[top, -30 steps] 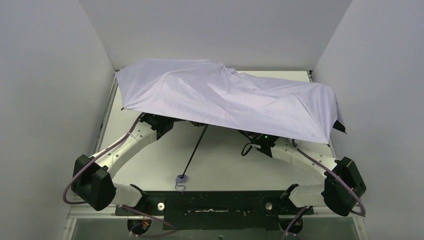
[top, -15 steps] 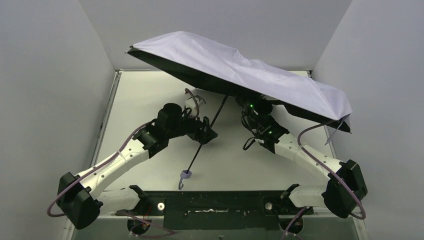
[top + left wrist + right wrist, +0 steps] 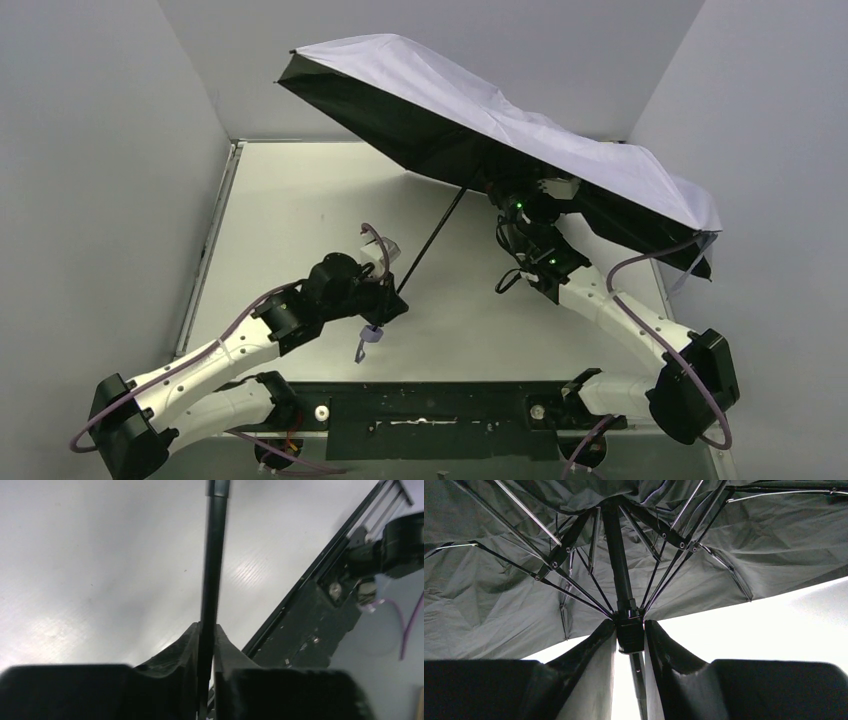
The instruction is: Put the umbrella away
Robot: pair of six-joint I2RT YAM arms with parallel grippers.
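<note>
**Left claw (image 3: 386, 305) and right claw (image 3: 630, 630) both clamp the open umbrella (image 3: 480, 110)**

Left claw pinches the smooth black shaft (image 3: 212, 555) low down, just above the lavender knob handle (image 3: 372, 336), with a finger pressed on either side. Right claw is closed on the blocky black runner (image 3: 630, 636), where thin metal ribs (image 3: 574, 587) fan out under the creased black lining (image 3: 489, 605). The umbrella stands open and tilted over the far right part of the worktop (image 3: 290, 220). Its pale lavender fabric is wrinkled on top, its left rim is highest and its right rim dips by the right edge. A small strap (image 3: 360, 352) dangles from the knob.

Half a second ago the left claw sat higher on the shaft, nearer mid-worktop. It is now closer to the near edge, and the canopy's left rim is raised further. A second ago the fabric lay slumped over both arms.

The worktop is matt white, boxed in by plain grey walls (image 3: 100, 150), with a black rail (image 3: 430, 410) along its near edge.
</note>
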